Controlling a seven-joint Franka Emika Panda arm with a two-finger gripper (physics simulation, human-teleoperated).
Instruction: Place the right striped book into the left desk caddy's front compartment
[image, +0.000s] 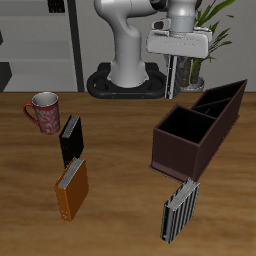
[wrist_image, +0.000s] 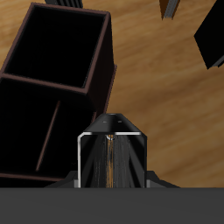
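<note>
A grey-and-black striped book (image: 180, 208) stands upright near the table's front edge, in front of the caddy. A darker book (image: 70, 141) with a pale striped edge stands beside the mug; in the wrist view it shows as a black slab (wrist_image: 211, 37). The dark brown desk caddy (image: 172, 149) has a square compartment nearest the front and narrower ones behind; the wrist view looks down into it (wrist_image: 98, 61). My gripper (image: 173, 88) hangs above the table behind the caddy, far from both books. It is open and empty, and also shows in the wrist view (wrist_image: 111, 162).
An orange-brown book (image: 72, 189) stands near the front, in front of the dark book. A red patterned mug (image: 44, 112) sits farther back. The robot base (image: 128, 78) and a potted plant (image: 205, 30) are behind the gripper.
</note>
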